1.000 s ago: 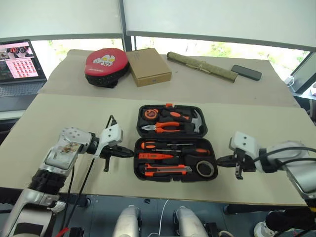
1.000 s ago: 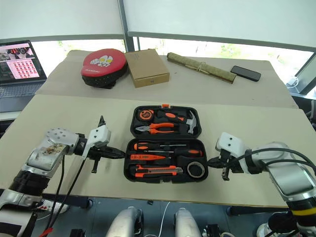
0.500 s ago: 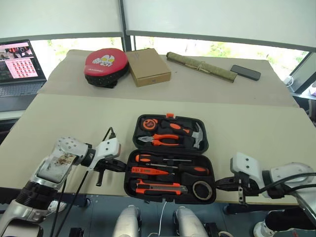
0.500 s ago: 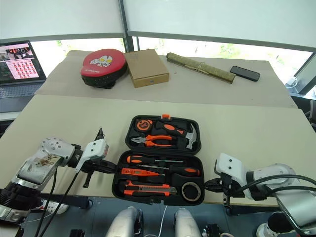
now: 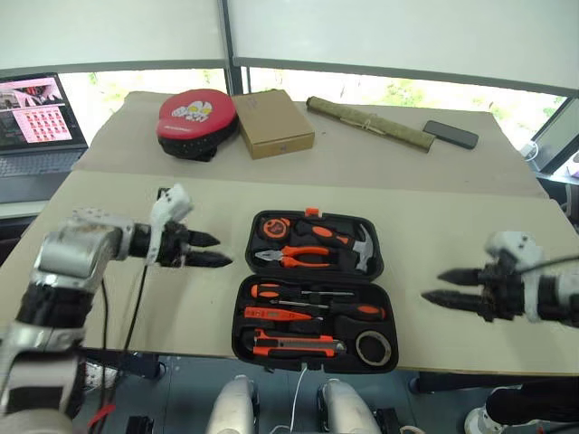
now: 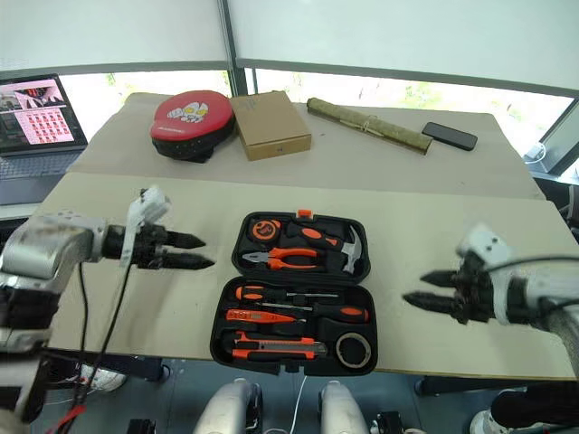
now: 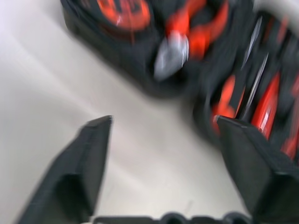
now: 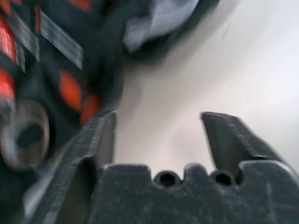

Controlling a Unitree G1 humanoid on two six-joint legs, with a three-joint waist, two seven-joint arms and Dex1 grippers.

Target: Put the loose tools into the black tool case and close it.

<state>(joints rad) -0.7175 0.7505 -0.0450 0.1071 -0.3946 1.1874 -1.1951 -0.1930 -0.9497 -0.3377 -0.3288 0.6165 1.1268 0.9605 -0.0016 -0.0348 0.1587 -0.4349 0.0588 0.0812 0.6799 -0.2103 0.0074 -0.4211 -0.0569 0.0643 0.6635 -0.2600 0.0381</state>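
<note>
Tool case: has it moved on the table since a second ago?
Yes. The tool case has slid toward the table's near edge; its front now sits almost at that edge, where a strip of table showed before. It lies open.

table [image 5: 109, 298]: beige top | windows [image 5: 380, 89]: daylight, white blinds [image 5: 398, 36] | laptop [image 5: 36, 117]: far left
</note>
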